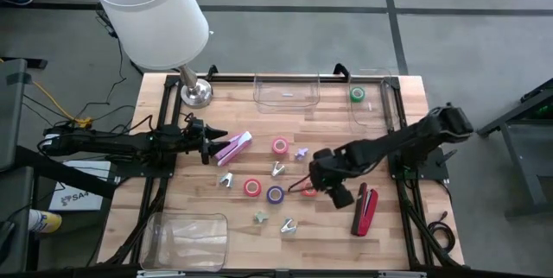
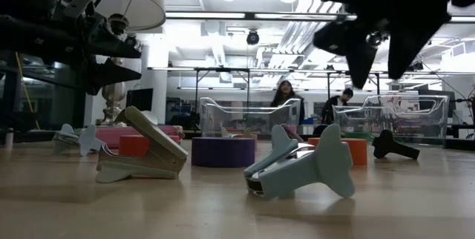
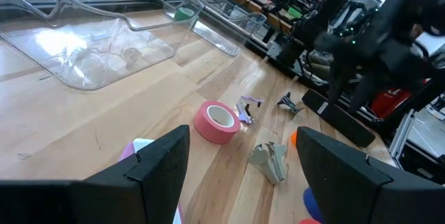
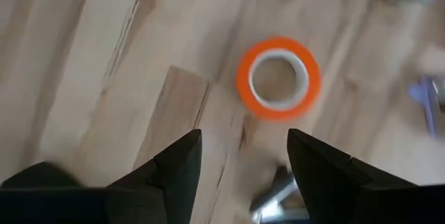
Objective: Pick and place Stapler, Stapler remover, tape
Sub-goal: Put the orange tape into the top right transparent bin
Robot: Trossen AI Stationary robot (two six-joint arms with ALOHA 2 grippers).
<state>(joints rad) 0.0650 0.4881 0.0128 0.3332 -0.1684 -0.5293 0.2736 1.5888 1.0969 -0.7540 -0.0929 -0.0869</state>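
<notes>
My right gripper [image 1: 314, 180] hangs open above the table, over the orange tape roll [image 4: 278, 78], which lies flat on the wood beyond its fingertips [image 4: 243, 147]. In the low view this gripper [image 2: 378, 50] is well clear of the tabletop. My left gripper [image 1: 210, 145] is open and raised at the near-left end of the pink stapler [image 1: 235, 147]. Ahead of it lie the pink tape roll [image 3: 219, 121] and a grey staple remover [image 3: 271, 160]. A purple roll [image 1: 275, 194] and a red roll [image 1: 251, 186] lie flat mid-table. The red stapler [image 1: 365, 211] lies to the right.
Several small claw-shaped staple removers [image 1: 288, 224] are scattered over the table's middle. Clear bins stand at the far edge [image 1: 287, 91], far right with a green roll [image 1: 357, 94], and near left [image 1: 186, 236]. A lamp [image 1: 155, 10] stands at the far left. People sit in the room behind.
</notes>
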